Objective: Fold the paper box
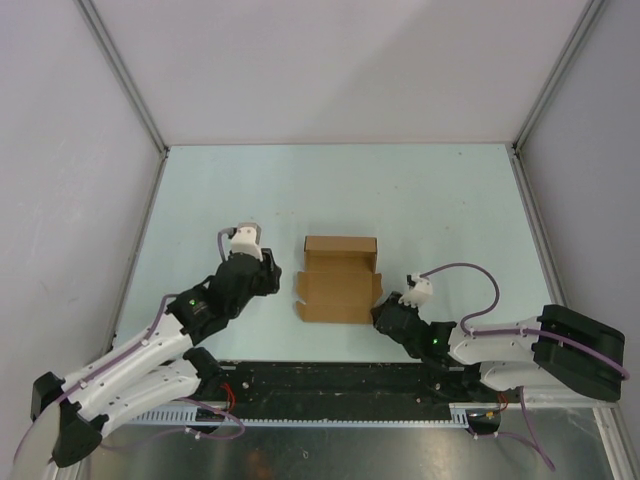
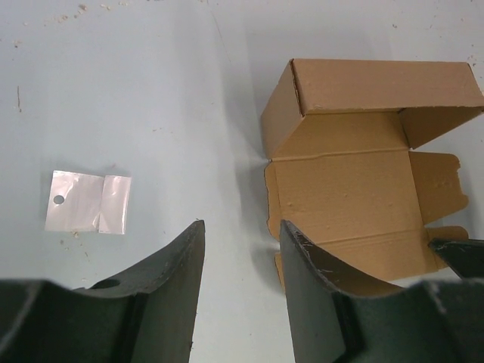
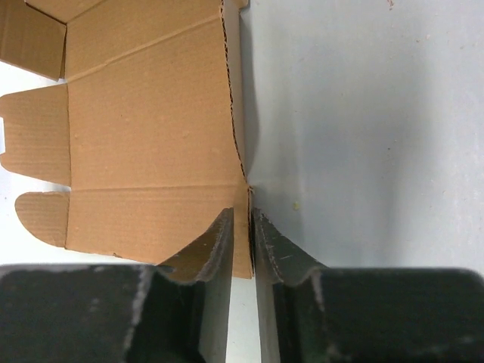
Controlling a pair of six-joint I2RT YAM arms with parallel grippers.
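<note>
A plain brown paper box of thin, unprinted cardboard lies near the middle of a pale blue-green table, between the two arms. It is only partly formed. Its far end is folded up into a low, oblong wall, while the nearer panels lie flat and open with the crease lines showing. Rounded tabs stick out along one side.

At the box's near right corner, the right gripper, black with two fingers, sits low to the table. In its wrist view, the right gripper has its fingers drawn almost together, one on each side of a thin side flap that stands on edge. The flap runs straight up through the narrow slit between them, so the fingers pinch the cardboard at its near end. The rest of the paper box spreads out to the left of that grip.

The left gripper, also black, hangs just beside the box's left edge. In its own wrist view, the left gripper has its fingers spread about halfway, with bare table between them, and it holds nothing. One fingertip overlaps the near left corner of the paper box in that view; I cannot tell if it touches.

A small white, glossy scrap with a punched hole lies flat on the table, well to the left of the box.
</note>
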